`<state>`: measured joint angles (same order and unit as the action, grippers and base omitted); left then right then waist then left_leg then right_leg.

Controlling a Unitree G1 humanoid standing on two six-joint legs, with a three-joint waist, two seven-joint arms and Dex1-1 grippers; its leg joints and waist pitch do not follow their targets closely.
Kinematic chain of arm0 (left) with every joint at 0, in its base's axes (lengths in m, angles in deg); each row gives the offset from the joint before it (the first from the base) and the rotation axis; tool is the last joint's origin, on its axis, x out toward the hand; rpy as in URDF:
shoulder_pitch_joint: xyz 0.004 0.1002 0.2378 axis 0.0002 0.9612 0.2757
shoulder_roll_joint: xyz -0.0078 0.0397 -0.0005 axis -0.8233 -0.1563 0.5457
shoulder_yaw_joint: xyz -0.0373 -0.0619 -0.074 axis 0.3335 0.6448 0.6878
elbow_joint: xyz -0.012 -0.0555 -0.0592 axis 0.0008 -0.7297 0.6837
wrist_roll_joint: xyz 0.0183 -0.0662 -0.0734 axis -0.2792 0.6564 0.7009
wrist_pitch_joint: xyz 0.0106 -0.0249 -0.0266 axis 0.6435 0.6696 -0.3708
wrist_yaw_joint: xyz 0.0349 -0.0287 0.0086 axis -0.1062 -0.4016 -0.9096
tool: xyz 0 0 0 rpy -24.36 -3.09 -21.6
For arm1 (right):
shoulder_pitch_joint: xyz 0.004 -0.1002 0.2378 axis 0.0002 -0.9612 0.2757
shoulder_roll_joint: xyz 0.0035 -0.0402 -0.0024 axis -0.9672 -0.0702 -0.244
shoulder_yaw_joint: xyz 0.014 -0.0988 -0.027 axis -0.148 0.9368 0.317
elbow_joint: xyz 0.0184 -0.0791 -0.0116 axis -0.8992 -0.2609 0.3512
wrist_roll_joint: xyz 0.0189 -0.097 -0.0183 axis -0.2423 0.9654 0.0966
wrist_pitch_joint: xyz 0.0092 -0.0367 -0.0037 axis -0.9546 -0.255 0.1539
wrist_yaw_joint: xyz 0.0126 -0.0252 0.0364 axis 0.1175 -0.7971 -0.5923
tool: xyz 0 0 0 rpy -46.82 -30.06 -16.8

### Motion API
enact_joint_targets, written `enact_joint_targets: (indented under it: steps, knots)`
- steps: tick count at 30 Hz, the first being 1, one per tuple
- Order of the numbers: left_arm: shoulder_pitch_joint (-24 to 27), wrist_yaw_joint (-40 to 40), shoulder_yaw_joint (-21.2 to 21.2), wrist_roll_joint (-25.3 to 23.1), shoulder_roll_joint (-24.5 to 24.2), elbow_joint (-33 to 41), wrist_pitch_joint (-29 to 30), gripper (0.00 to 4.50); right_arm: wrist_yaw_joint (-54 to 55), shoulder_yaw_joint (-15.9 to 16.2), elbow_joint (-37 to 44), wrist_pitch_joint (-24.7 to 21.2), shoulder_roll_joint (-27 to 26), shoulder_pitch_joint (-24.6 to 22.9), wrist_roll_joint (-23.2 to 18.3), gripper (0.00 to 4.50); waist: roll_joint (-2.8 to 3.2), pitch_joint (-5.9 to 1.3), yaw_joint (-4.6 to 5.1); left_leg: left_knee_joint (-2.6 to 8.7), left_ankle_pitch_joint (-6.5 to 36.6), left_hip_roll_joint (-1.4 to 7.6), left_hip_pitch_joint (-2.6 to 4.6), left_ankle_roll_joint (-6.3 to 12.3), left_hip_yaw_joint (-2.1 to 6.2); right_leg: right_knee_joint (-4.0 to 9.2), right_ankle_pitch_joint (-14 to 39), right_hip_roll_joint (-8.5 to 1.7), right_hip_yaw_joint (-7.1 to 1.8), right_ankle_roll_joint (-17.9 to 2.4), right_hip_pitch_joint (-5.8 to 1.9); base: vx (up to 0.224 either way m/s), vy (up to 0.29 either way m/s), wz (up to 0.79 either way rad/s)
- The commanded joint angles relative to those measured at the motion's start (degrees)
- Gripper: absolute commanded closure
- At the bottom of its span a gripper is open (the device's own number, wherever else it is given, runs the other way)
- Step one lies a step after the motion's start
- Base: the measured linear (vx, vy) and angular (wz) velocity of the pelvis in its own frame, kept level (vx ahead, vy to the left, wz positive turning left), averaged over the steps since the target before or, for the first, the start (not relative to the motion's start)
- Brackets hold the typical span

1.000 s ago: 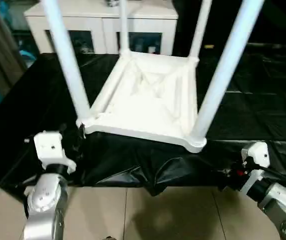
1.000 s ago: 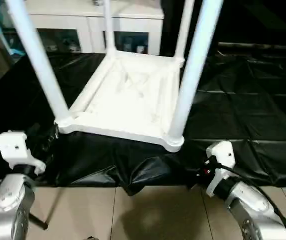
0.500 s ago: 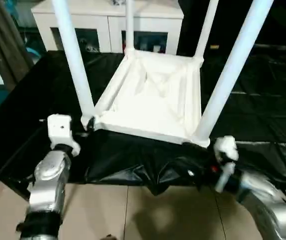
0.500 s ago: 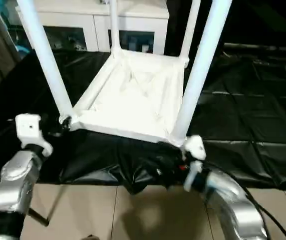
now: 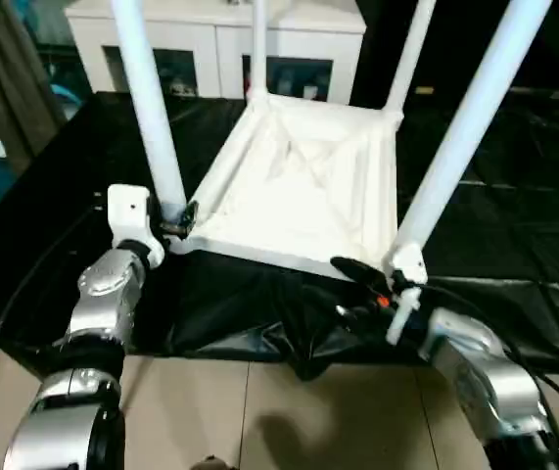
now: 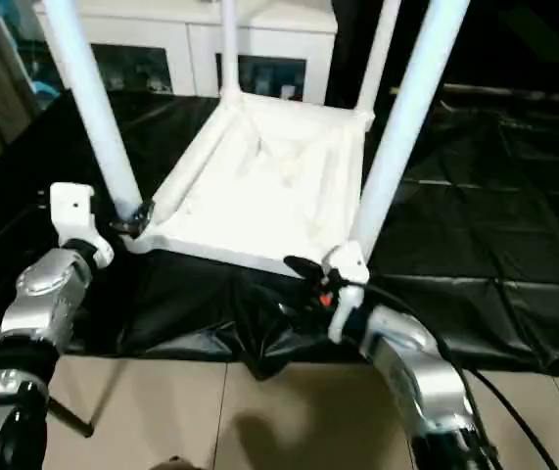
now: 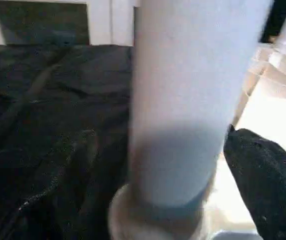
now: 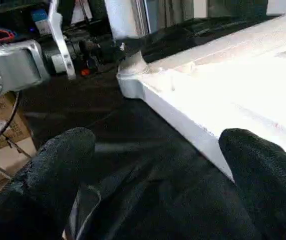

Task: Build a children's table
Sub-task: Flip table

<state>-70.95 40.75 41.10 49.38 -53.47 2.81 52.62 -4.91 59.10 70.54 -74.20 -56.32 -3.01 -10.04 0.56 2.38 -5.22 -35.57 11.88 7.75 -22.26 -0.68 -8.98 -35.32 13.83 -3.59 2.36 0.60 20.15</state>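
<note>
The children's table [image 5: 303, 191] lay upside down on the black-covered desk [image 5: 514, 196], close to the desk's near edge, with its four white legs pointing up. My left end effector [image 5: 179, 223] was at the table's near left corner, just beside the base of the leg [image 5: 152, 117] there; its fingers stood apart around that leg. My right end effector [image 6: 303, 284] was at the table's near right corner, below the rim, with the fingers [image 8: 47, 185] wide apart and holding nothing. Beyond the table the black cover was free. A white cabinet [image 5: 210, 39] stood behind the desk. I could read no writing anywhere.
</note>
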Motion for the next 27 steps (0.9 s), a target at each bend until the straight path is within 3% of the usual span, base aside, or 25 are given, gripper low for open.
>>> enact_joint_targets:
  steps: [1,9,13,14,20,22,23,27]
  knots:
    - [-1.5,1.2,-0.7,-0.6,-0.6,-2.9,-1.3,0.21,-0.4,0.8,-0.9,1.1,-0.2,0.9,0.6,0.00,0.21,-3.30,-0.21,5.37,6.5,5.95,1.67,3.35,2.39,2.57,-9.8,-6.63,-2.58,-15.6,-1.25,0.000,0.000,0.00]
    - [-3.4,0.8,-0.4,-0.7,-0.6,-7.7,-1.9,0.79,-0.9,0.6,-2.6,3.1,-0.7,1.9,1.5,0.00,0.24,-3.23,-0.25,5.59,8.2,6.15,1.70,2.87,2.36,2.52,-10.0,-6.69,-2.59,-16.3,-1.32,0.000,0.000,0.00]
    - [-4.9,0.7,1.8,1.7,0.3,-10.0,-3.6,1.07,-1.4,1.1,-3.2,4.1,-0.9,1.9,1.5,0.00,0.31,-3.18,-0.26,5.77,9.2,6.24,1.70,2.40,2.44,2.59,-9.1,-6.79,-2.60,-16.3,-1.32,0.000,0.000,0.00]
    - [-5.1,0.9,2.1,2.1,0.4,-10.2,-3.8,1.36,-1.4,1.2,-3.3,4.3,-0.9,1.9,1.5,0.00,0.29,-3.17,-0.29,5.74,9.3,6.21,1.78,2.36,2.37,2.65,-9.1,-6.80,-2.62,-16.5,-1.26,0.000,0.000,0.00]
    - [-6.0,1.9,2.3,2.9,1.5,-11.3,-4.6,1.73,-1.9,1.7,-3.6,5.2,-1.4,1.4,1.9,0.00,0.33,-3.15,-0.26,5.75,8.9,6.25,1.61,2.83,2.37,2.58,-10.0,-6.84,-2.63,-16.6,-1.34,0.000,0.000,0.00]
    - [-6.2,1.8,2.3,2.9,1.8,-11.7,-4.4,1.86,-1.9,1.8,-3.7,5.5,-1.5,1.3,2.2,0.00,0.32,-3.18,-0.29,5.75,9.0,6.31,1.69,2.96,2.37,2.60,-9.8,-6.87,-2.64,-16.4,-1.31,0.000,0.000,0.00]
    - [-6.4,1.7,2.4,2.8,1.9,-12.0,-4.2,1.95,-1.8,1.8,-3.9,5.8,-1.6,1.3,2.3,0.00,0.69,-3.16,-0.38,5.77,9.3,6.29,1.72,2.83,2.43,2.60,-9.5,-6.81,-2.63,-16.4,-1.23,0.000,0.000,0.00]
    - [-6.6,0.1,3.5,4.2,3.0,-12.4,-1.6,2.17,-0.4,1.8,-4.9,7.2,-1.9,1.3,3.5,0.00,0.51,-3.03,-0.47,5.98,11.1,6.36,1.87,1.92,2.28,2.82,-8.0,-6.84,-2.65,-16.6,-1.12,0.000,0.000,0.00]
